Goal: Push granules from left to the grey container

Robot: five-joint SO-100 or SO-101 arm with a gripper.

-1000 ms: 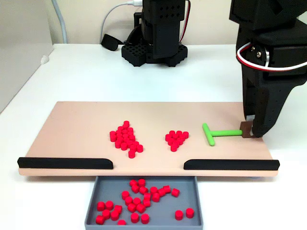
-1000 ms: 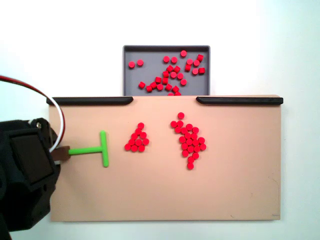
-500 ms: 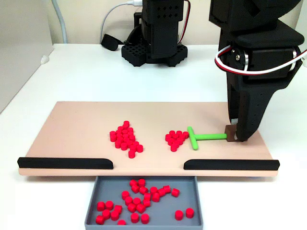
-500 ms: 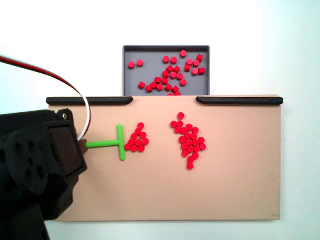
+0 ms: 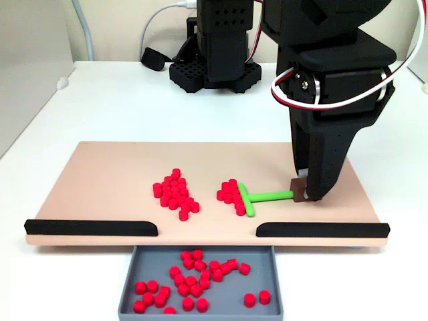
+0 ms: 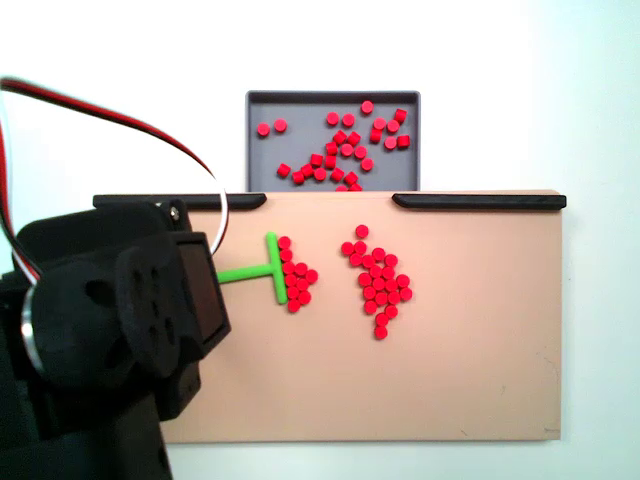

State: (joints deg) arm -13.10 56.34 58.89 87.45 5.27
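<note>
My gripper (image 5: 305, 194) is shut on the brown end of a green T-shaped stick (image 5: 267, 196), low over the right half of the beige board (image 5: 100, 180). The stick's crossbar presses against a small bunch of red granules (image 5: 229, 194). A larger bunch of granules (image 5: 175, 190) lies further left in this view. From above, the stick (image 6: 248, 273) touches the small bunch (image 6: 296, 276), the larger bunch (image 6: 378, 287) lies to its right, and my arm (image 6: 110, 330) hides the fingers. The grey container (image 5: 226, 295) below the board's front edge holds several granules, as the other fixed view (image 6: 300, 110) also shows.
Two black strips (image 5: 90, 227) (image 5: 322, 230) line the board's front edge, with a gap between them right above the container. The arm's black base (image 5: 214, 67) and a cable stand behind the board. White table surrounds everything.
My gripper has carried the green stick leftward in the front view. The crossbar reached the small bunch and shoved it toward the larger bunch, flattening it into a column.
</note>
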